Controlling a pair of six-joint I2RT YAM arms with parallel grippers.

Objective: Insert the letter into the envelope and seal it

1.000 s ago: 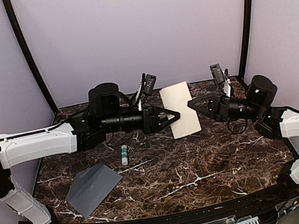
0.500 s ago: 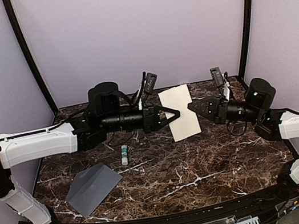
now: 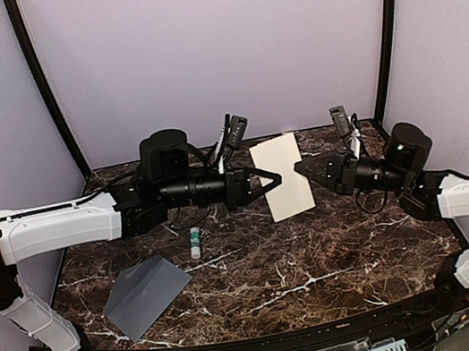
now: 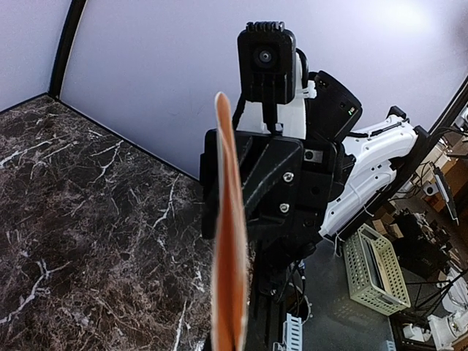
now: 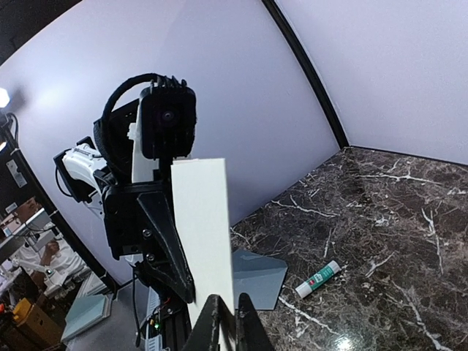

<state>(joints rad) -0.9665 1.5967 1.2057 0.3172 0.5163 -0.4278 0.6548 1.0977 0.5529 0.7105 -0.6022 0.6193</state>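
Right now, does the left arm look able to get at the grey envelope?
Probably not yet. The envelope lies uncovered on the table near the left arm, but the left fingers are shut on the letter, which the right fingers are just letting go of in the air.

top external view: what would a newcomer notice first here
The cream letter hangs in the air over the far middle of the marble table, held by the left end effector, with the fingers of the right end effector slightly open around it. The grey envelope lies flat at the near left, a glue stick just beyond it.
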